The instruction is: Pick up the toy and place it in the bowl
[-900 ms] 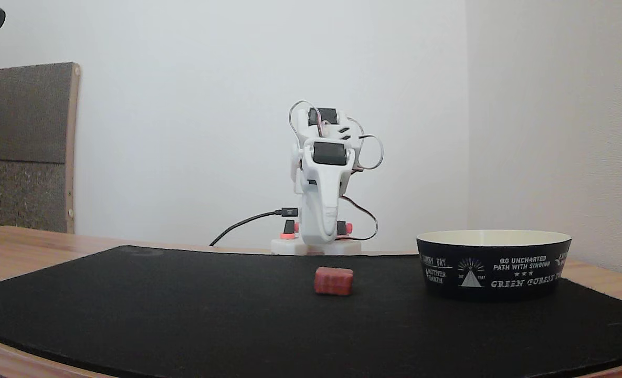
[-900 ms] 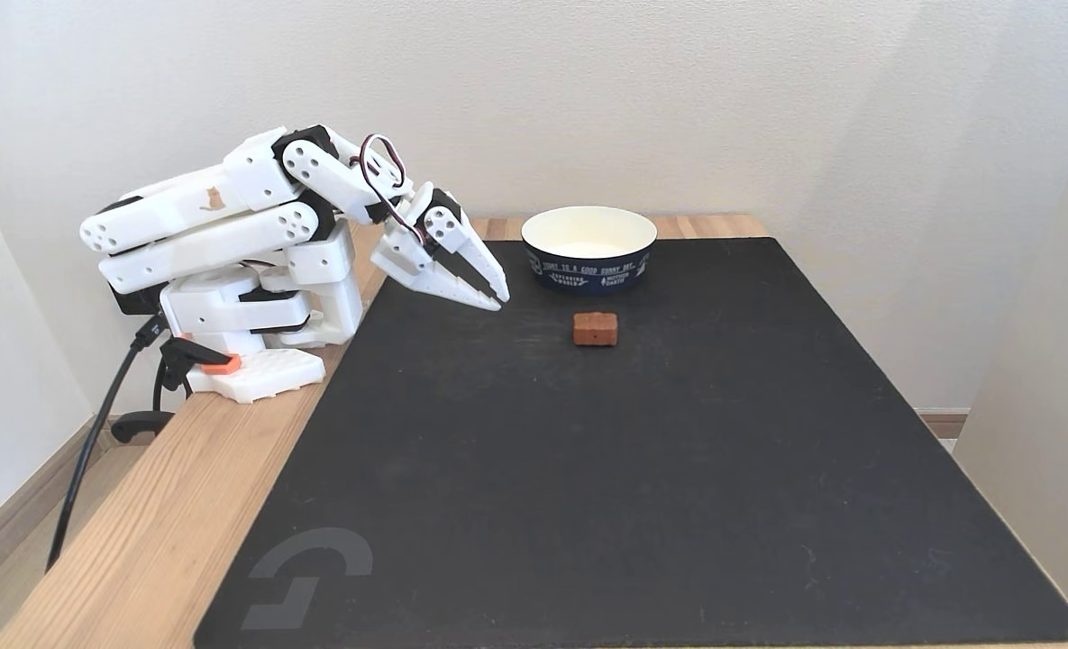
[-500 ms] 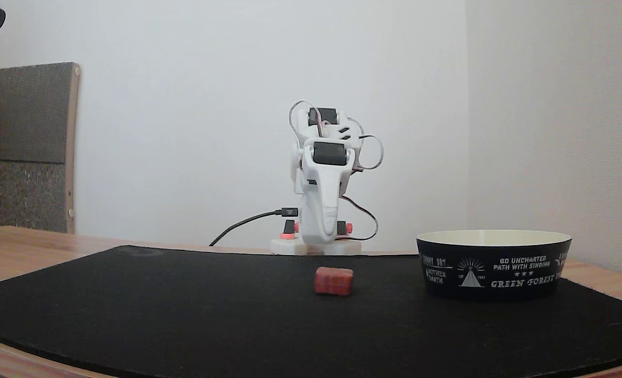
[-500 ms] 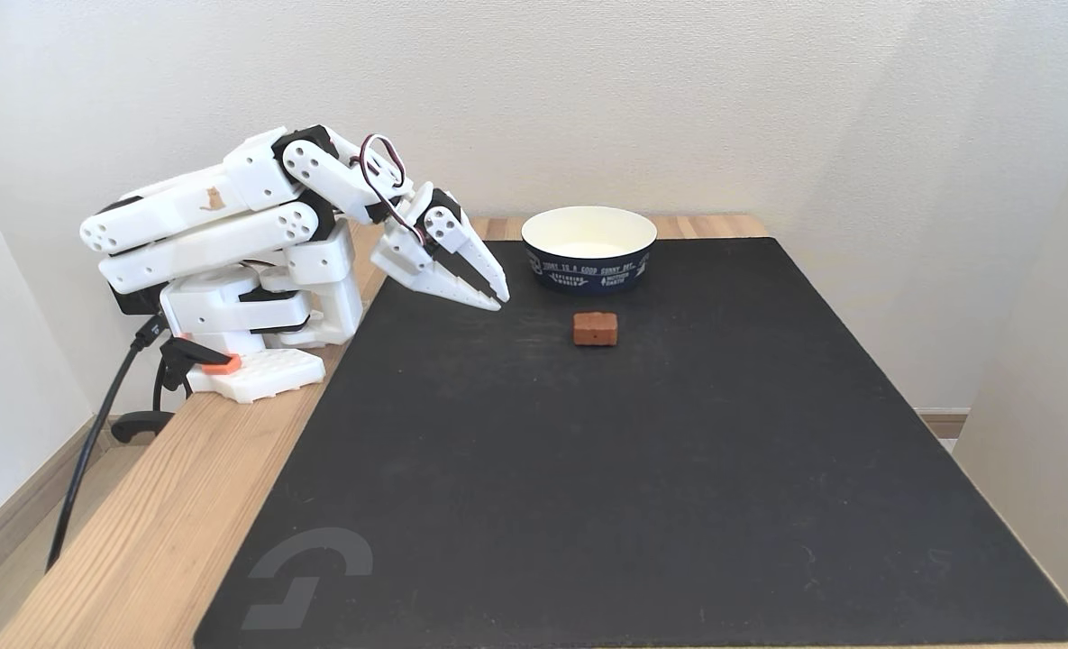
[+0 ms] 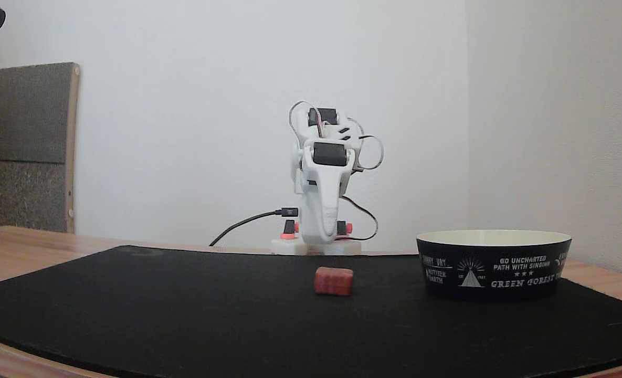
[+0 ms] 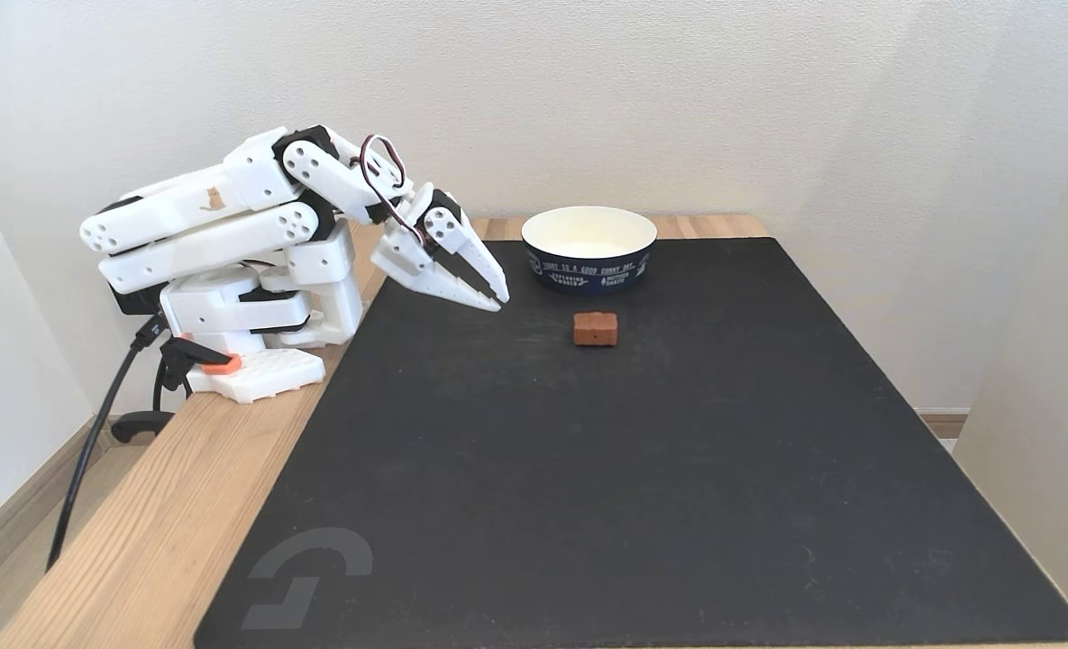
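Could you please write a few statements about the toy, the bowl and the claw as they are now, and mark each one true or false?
1. The toy lies on the black mat, outside the bowl. True.
2. The claw grips the toy. False: it is shut, empty, apart from the toy.
3. The bowl stands upright with nothing visible inside. True.
4. The toy touches the bowl's wall. False: a strip of mat shows between them.
5. The bowl stands on bare wood. False: it stands on the mat.

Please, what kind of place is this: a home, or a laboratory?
Probably a room in a home, not a laboratory. A small white arm stands on a wooden table with a black mat, plain wallpapered walls behind, and a printed household bowl.
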`<state>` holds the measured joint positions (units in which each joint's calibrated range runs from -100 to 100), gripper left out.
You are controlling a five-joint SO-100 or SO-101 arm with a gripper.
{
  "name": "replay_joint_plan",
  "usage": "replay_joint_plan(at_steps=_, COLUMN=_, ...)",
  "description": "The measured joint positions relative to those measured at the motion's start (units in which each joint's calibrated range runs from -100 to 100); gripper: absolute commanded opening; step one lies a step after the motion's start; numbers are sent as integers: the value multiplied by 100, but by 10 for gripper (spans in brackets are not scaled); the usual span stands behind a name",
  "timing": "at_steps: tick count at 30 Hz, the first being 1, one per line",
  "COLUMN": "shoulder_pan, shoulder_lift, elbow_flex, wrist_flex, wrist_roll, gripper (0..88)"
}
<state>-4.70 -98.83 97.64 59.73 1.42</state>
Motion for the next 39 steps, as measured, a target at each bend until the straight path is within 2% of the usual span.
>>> replay_joint_plan(at_steps=14, shoulder_pan=0, shoulder_lift=-17, elbow_flex=0, wrist_flex=0, wrist_roll=0, gripper=43)
replay_joint_plan(at_steps=20, shoulder_pan=0, shoulder_lift=-17, elbow_flex=0, wrist_flex=0, wrist_roll=0, gripper=310)
replay_joint_plan(at_steps=31, shoulder_pan=92, shoulder_lift=133, elbow_flex=0, wrist_flex=-110, wrist_roll=0, gripper=335)
replay_joint_plan(at_steps=33, shoulder_pan=183, shoulder_lift=500, elbow_flex=-38, wrist_flex=-464, wrist_roll=0, gripper=332)
replay_joint_plan(at_steps=34, shoulder_pan=275, shoulder_lift=1332, elbow_flex=-265, wrist_flex=-1030, wrist_roll=0, gripper=331)
replay_joint_plan(at_steps=36, shoulder_pan=258, shoulder_lift=2040, elbow_flex=-463, wrist_flex=-1393, wrist_roll=10, gripper=331)
replay_joint_plan(at_steps=39, shoulder_pan=258, shoulder_lift=3905, elbow_flex=-1852, wrist_flex=-1714, wrist_roll=10, gripper=331)
